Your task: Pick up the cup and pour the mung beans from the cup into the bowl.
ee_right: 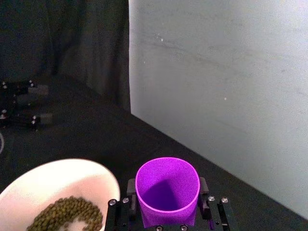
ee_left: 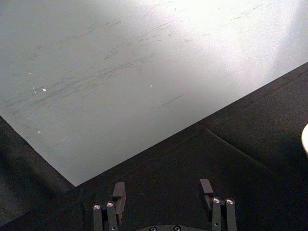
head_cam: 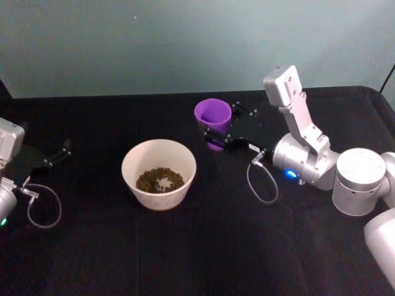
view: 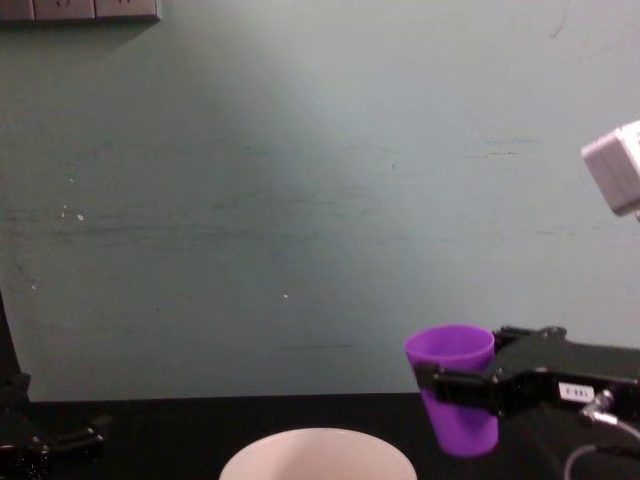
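Note:
The purple cup point(head_cam: 213, 114) is held up off the table just behind and to the right of the white bowl point(head_cam: 159, 196), and my right gripper point(head_cam: 215, 132) is shut on its sides. In the right wrist view the cup point(ee_right: 167, 190) sits between the black fingers point(ee_right: 130, 186) and its inside looks bare. Mung beans point(head_cam: 159, 180) lie in a heap at the bottom of the bowl point(ee_right: 57, 168). The chest view has the cup point(view: 455, 385) level, beside the bowl's rim point(view: 318, 440). My left gripper point(head_cam: 58, 154) rests open at the table's left side, away from both.
A black cloth point(head_cam: 203, 253) covers the table, with a pale wall point(head_cam: 185, 43) right behind its far edge. Loose cable loops point(head_cam: 262, 182) hang at the right wrist and the left wrist point(head_cam: 43, 213). Open cloth lies in front of the bowl.

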`<state>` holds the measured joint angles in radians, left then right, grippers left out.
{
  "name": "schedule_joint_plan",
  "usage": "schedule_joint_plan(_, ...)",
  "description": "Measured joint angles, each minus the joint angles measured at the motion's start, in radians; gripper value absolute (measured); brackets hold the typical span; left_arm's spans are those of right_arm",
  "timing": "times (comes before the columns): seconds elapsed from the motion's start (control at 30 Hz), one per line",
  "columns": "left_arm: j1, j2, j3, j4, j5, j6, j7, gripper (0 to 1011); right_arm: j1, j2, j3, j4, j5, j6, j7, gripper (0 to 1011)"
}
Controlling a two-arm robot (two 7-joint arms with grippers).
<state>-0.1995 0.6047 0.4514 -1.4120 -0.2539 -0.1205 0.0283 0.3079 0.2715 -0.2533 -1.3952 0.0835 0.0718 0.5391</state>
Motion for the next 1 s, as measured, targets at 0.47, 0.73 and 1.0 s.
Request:
schedule_joint_plan(0.47,0.000,0.000,0.000,0.000,0.000,0.000,0.000,1000,-0.008,0.004,-0.004,0.011,0.025,-0.001,-0.019,732)
schedule_joint_plan(0.73,0.000,0.000,0.000,0.000,0.000,0.000,0.000,1000,-0.007,0.006,-0.006,0.011,0.020,-0.004,-0.018,732)
schedule_joint_plan(1.0,0.000,0.000,0.000,0.000,0.000,0.000,0.000,1000,-0.015,0.031,-0.001,0.026,0.054,-0.114,0.004,732)
